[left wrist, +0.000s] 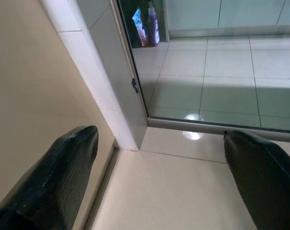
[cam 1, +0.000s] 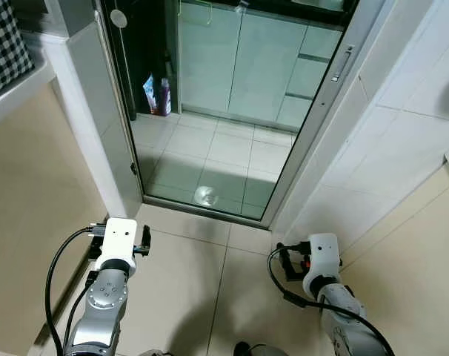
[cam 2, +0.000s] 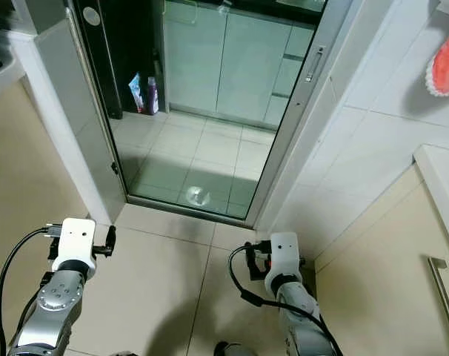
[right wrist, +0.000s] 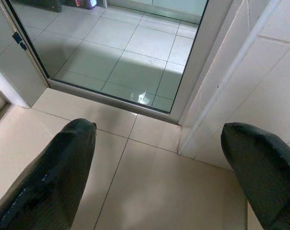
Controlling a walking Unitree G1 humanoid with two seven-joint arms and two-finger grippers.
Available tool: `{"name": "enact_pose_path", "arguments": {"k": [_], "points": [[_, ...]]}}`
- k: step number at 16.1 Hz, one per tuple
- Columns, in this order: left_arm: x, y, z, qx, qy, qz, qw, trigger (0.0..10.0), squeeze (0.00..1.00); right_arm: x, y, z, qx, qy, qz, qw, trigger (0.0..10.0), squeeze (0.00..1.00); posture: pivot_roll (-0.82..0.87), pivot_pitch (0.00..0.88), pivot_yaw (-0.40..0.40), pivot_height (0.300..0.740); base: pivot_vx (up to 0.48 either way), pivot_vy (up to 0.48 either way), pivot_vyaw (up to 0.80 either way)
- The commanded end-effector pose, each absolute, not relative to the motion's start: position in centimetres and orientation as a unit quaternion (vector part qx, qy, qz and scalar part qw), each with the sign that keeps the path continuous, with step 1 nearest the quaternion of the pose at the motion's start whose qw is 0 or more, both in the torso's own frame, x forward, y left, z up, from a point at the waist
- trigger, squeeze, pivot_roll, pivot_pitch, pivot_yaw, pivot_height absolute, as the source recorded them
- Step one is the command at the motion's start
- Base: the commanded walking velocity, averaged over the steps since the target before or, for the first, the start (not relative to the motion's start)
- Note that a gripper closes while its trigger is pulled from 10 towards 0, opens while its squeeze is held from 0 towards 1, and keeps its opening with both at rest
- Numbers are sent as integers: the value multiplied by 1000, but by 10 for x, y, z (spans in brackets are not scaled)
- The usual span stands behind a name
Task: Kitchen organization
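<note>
**A:** Head views first. What did you have in front of you?

**B:** You stood at a doorway [cam 1: 210, 111] onto a tiled kitchen floor [cam 1: 210, 159], with pale cabinets [cam 1: 239, 63] at twelve o'clock. At about eleven o'clock, against the dark door edge, stood a bottle [cam 1: 164, 97] with a bright pouch [cam 1: 150, 94] touching it. Those were loose things, so I judged them the likely items to tidy. Both were well apart from you. Your arms were low, the left gripper [cam 1: 144, 241] at seven o'clock and the right gripper [cam 1: 289, 261] at five, both over bare tile.

**A:** And the left wrist view?

**B:** The left fingers [left wrist: 63, 167] were spread wide with nothing between them. The bottle and pouch showed far off past the door frame [left wrist: 135, 91].

**A:** Right wrist view?

**B:** The right fingers [right wrist: 59, 172] were also wide apart and empty, short of the threshold [right wrist: 111, 98], beside the white wall [right wrist: 245, 96].

**A:** How would those items have handled?

**B:** My guess only: the bottle was stiff and smooth, possibly heavy if full, so you would have taken it around the body, below the cap. The pouch looked soft and light and would crumple, so a pinch at the top seam suited it. Too small to tell more.
</note>
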State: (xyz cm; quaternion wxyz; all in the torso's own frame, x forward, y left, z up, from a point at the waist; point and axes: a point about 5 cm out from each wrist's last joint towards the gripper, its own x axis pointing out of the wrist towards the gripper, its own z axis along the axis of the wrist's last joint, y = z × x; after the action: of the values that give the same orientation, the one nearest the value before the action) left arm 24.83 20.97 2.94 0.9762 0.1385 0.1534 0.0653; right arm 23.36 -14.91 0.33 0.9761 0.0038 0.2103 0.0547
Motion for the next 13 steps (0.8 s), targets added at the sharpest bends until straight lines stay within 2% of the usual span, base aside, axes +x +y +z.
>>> {"name": "enact_pose_path", "arguments": {"k": [1,13], "points": [[248,209,29,140,152,69,976,10000,0,233,-154,2,0,212,44,976,10000,0,51,65,-84,740,0,0,0],[252,204,30,138,145,59,978,10000,0,235,-157,7,17,187,41,981,10000,0,46,50,-79,740,0,0,0]]}}
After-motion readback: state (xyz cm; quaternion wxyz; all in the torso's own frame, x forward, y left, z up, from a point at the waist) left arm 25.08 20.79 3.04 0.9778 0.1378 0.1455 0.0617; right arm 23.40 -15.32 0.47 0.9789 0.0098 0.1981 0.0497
